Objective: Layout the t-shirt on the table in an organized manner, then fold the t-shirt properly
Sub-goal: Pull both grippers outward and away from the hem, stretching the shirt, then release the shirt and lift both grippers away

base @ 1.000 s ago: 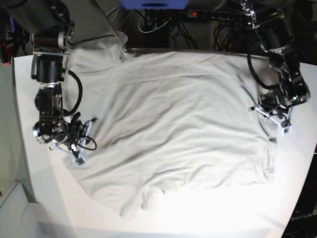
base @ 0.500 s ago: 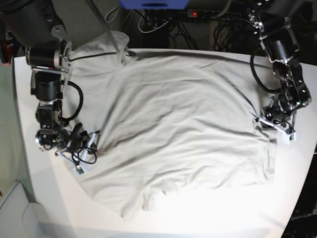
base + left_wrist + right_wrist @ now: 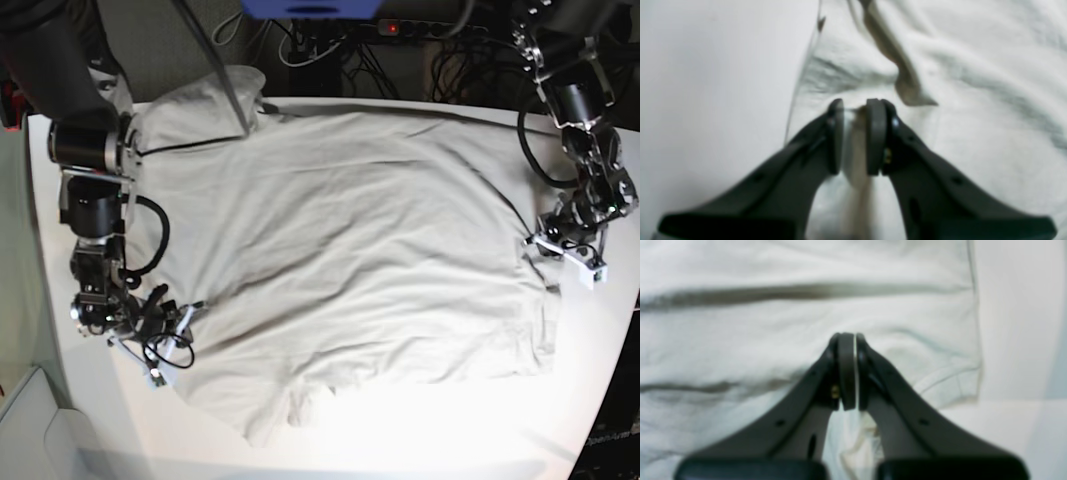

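Cloth fills the lower centre of the base view: the t-shirt (image 3: 350,250) lies spread on the table (image 3: 600,400), neither edge gripped. At lower left the right gripper (image 3: 165,335) is pressed tight on the hem; at mid right the left gripper (image 3: 560,245) rests on the cloth. Layout looks in hand; next comes opening both grippers and moving them away. Since a second ago both grippers have drawn nearer the camera, sliding over the shirt.

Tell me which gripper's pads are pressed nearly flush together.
The right gripper: its pads almost touch, with no fabric between them. The left gripper holds nothing but stays part open, leaving a visible gap.
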